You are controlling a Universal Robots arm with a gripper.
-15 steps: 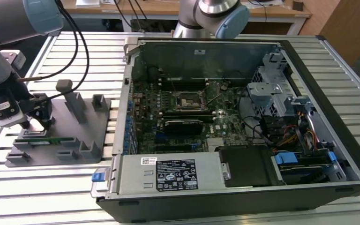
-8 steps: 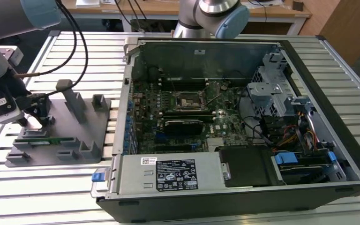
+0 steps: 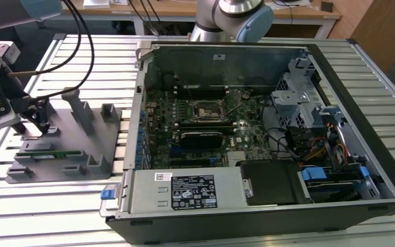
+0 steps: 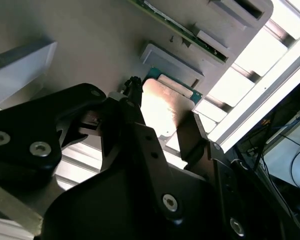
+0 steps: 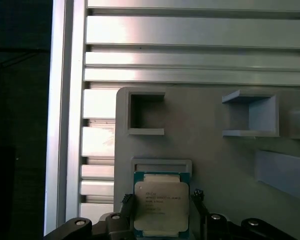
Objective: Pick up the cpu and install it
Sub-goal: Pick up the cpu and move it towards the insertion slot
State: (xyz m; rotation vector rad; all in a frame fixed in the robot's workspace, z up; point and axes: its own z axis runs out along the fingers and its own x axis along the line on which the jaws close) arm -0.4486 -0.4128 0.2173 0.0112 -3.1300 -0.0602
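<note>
The cpu (image 5: 161, 207), a flat square chip with a silver-grey top on a green board, lies in a recess of the grey holder plate (image 5: 210, 150). My gripper (image 5: 162, 197) is down over it, one black fingertip (image 5: 128, 201) against each of two opposite edges, shut on the cpu. In the second wrist view the cpu (image 4: 165, 107) shines between the same black fingers (image 4: 190, 132) of the gripper (image 4: 162, 112). The exterior view puts the gripper (image 3: 36, 129) low over the holder plate (image 3: 81, 154), on the exterior view's left. The motherboard's black socket frame (image 3: 204, 109) sits inside the open computer case (image 3: 139, 103).
A long green memory stick (image 3: 50, 154) lies on the holder plate near upright grey posts (image 3: 81, 108). Everything rests on a slatted aluminium table (image 3: 67, 206). Cables (image 3: 81, 46) hang from my arm. A second arm's base (image 3: 235, 18) stands behind the case.
</note>
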